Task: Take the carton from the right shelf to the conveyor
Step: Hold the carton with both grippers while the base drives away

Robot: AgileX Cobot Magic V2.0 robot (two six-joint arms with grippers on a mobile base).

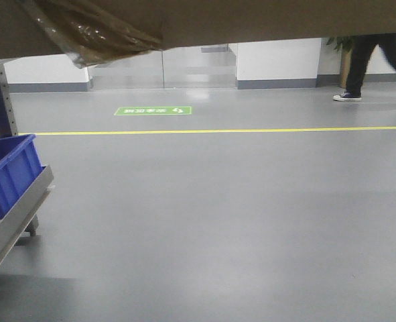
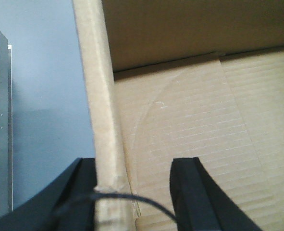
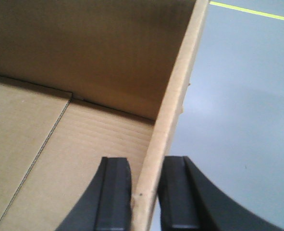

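Black fingers (image 3: pixel 115 192) of the right gripper (image 3: pixel 144 163) are pressed against both faces of a side wall of the carton (image 3: pixel 84 57), which is pinched between them. The opposite wall is straddled by the left gripper (image 2: pixel 136 163): its outer finger is laid against the cardboard, while its inner finger is held apart, so the jaws are spread. In the front view the carton is seen raised across the top, above the grey floor (image 1: pixel 238 221), with a tape wad (image 1: pixel 97 33) hanging from it. A blue bin (image 1: pixel 7 171) is carried on a steel rack (image 1: pixel 13 221) at the left. A yellow line (image 1: pixel 218 130) is drawn beyond.
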